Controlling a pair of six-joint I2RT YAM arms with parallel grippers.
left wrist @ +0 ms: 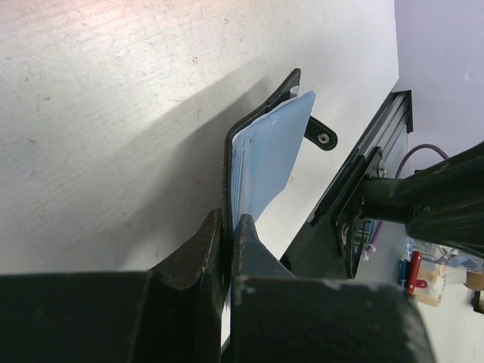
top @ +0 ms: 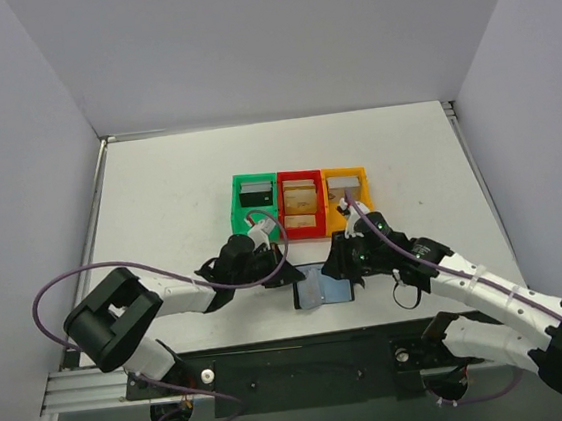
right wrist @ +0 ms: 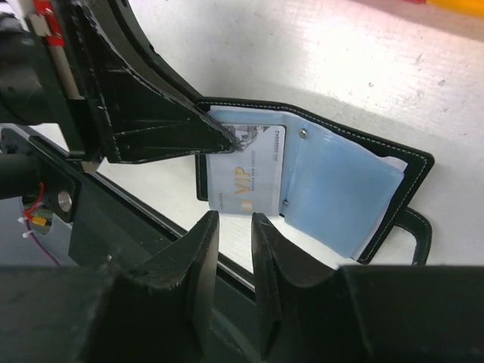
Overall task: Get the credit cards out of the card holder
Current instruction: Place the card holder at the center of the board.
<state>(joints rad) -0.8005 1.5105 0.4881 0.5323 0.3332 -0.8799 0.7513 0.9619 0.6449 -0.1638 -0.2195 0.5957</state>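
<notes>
Card holder (right wrist: 340, 189) is held open above the bench (top: 181, 211), left fingers (left wrist: 198, 246) clamped on its edge. VIP card (right wrist: 246, 178) sits pocketed; right fingers (right wrist: 198, 246) hover above, narrowly parted, empty.

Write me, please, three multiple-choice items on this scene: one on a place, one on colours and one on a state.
1. Where is the card holder?
A) inside a bin
B) above the table, on the near side of the bins
C) at the table's far edge

2. From left to right in the top view stand:
A) green bin, red bin, orange bin
B) red, green, orange
C) orange, red, green

3. The left gripper is:
A) open above the table
B) shut on the card holder's edge
C) shut on a bin

Answers:
1 B, it is held up open between the bins and the arms' bases.
2 A, that is the row's order in the top view.
3 B, the left wrist view shows its fingers pinching the black edge.
</notes>
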